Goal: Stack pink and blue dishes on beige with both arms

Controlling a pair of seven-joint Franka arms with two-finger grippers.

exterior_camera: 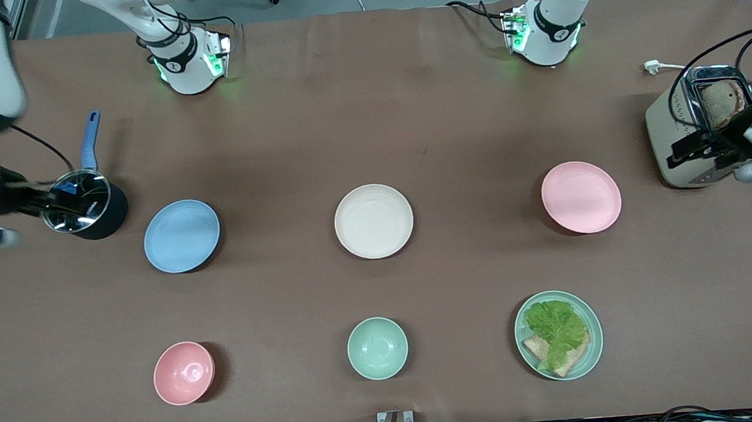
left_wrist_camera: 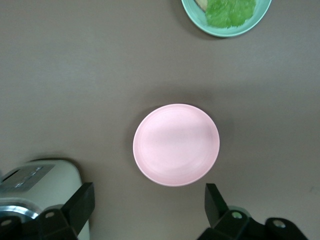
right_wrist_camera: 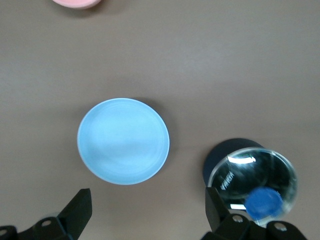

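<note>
Your left claw hangs released above the table beside the pink plate; your right claw, also released, beside the blue plate.

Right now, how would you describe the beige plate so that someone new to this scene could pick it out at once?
Start at the brown table and find the row of three equal shallow plates across its middle. The beige plate is the centre one, between the blue plate and the pink plate. It alone is cream-coloured, and it is wider and flatter than the mint-green bowl lying nearer the front camera.
</note>
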